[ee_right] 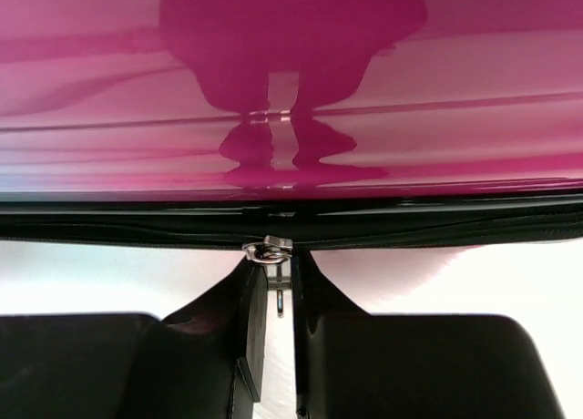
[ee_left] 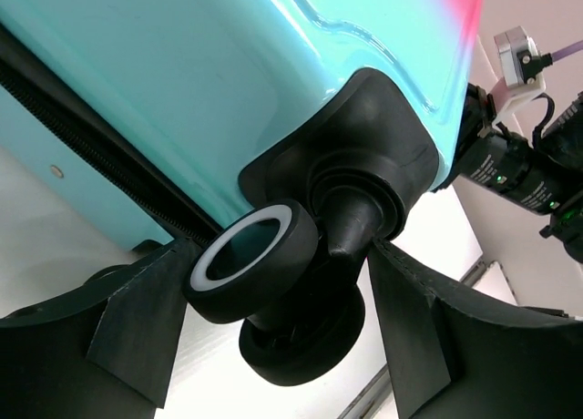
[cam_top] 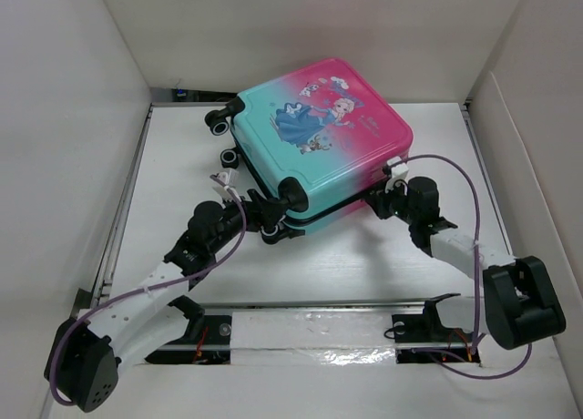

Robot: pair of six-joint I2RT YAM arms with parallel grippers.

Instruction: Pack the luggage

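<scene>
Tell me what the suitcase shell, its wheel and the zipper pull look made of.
The luggage shell looks like hard glossy plastic: it mirrors dark shapes. The wheel is matte black, probably rubber or plastic, with a pale ring. The zipper pull is small, silvery and shiny, apparently metal.

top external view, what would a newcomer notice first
The pink-to-teal luggage with its cartoon princess print lies flat on the table. The left hand straddles a black wheel at its near teal corner, jaws open; the right hand pinches the zipper pull on the pink side.
</scene>
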